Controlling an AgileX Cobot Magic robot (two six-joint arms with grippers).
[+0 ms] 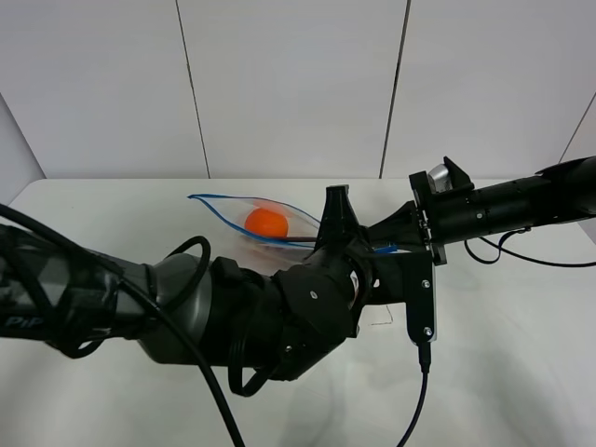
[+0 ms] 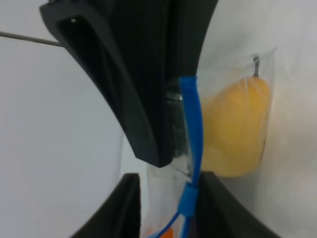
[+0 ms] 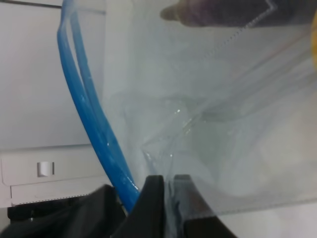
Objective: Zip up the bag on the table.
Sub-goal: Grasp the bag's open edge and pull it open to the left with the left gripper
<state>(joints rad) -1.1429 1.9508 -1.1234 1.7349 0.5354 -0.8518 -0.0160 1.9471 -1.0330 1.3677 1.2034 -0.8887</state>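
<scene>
The clear bag (image 1: 244, 244) lies at the middle of the white table (image 1: 521, 363), its mouth gaping, with a blue zipper strip (image 1: 216, 216) around the opening and an orange (image 1: 265, 222) inside. My left gripper (image 1: 337, 222) reaches in at the bag's right end. In the left wrist view its fingers (image 2: 126, 210) stand either side of the zipper strip (image 2: 192, 124) with a narrow gap, beside a yellow pear (image 2: 237, 129). My right gripper (image 3: 168, 191) is shut on the bag's plastic (image 3: 223, 124) just beside the strip (image 3: 94, 124). A dark eggplant (image 3: 223, 12) shows through the plastic.
My left arm (image 1: 186, 307) fills the front left of the high view and hides part of the bag. The right arm (image 1: 521, 205) comes in from the right with cables (image 1: 507, 250) trailing on the table. White wall panels stand behind.
</scene>
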